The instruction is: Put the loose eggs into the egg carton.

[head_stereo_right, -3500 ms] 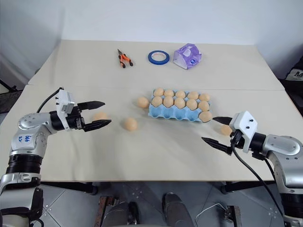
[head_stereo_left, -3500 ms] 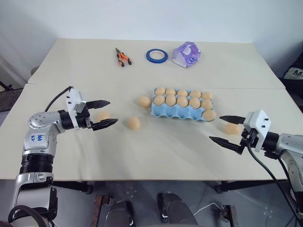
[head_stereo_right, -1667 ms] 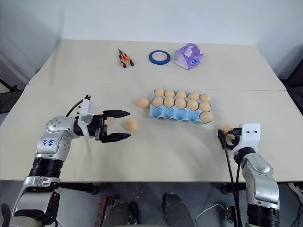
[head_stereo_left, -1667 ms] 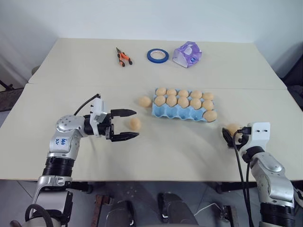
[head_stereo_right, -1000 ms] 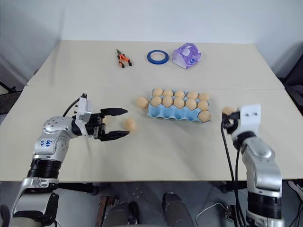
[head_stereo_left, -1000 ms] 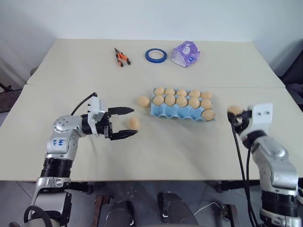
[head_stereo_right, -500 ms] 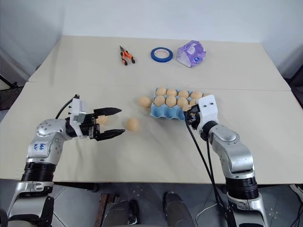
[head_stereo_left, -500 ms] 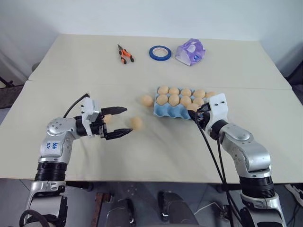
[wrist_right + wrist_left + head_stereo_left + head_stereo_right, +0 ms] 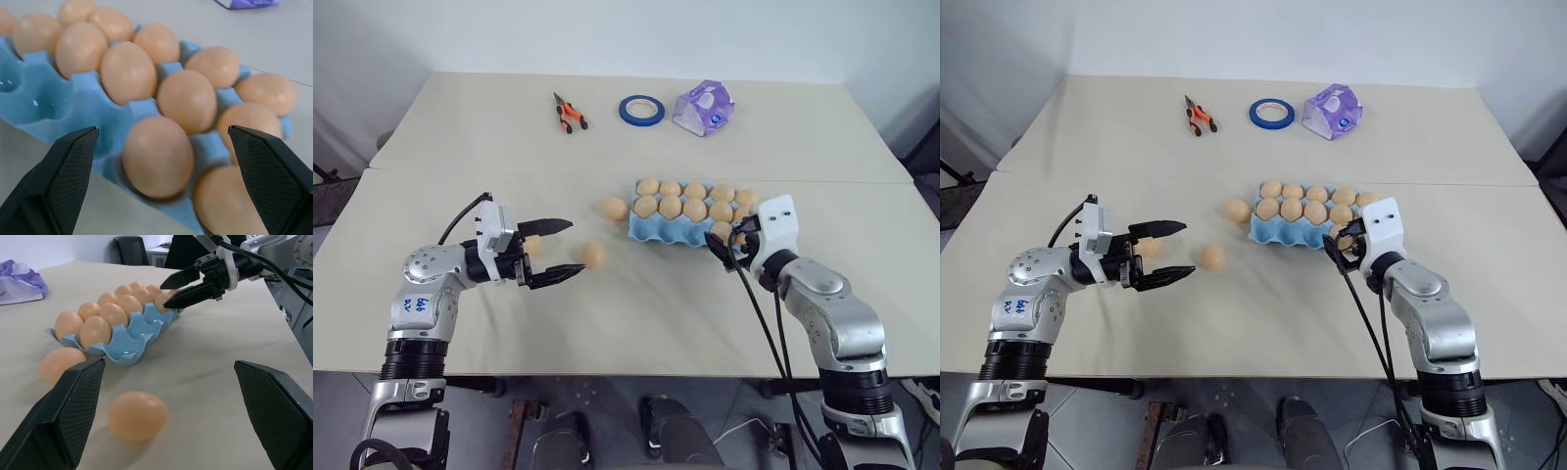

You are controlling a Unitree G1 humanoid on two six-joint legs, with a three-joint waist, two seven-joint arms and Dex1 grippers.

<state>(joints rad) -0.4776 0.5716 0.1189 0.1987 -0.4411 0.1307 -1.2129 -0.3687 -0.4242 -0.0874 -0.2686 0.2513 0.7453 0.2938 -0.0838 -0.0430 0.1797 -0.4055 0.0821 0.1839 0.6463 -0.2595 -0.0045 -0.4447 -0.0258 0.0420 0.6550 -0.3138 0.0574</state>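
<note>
**Spread claws near eggs: knock risk**

Head view: right claw (image 9: 724, 247), spread, sits at the egg carton (image 9: 690, 229)'s near edge; withdrawing could clip seated eggs.

Left wrist view: left claw (image 9: 168, 406) spread around a loose egg (image 9: 137, 414) before the carton; a nudge could roll it.

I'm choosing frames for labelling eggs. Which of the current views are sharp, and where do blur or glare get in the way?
Left eye view: evenly lit, soft shadows, the egg carton crisp. Left wrist view: the nearest loose egg slightly soft, the far background blurred. Right wrist view: the egg between the fingers sharp, far cups soft, small glints on the blue plastic.
</note>
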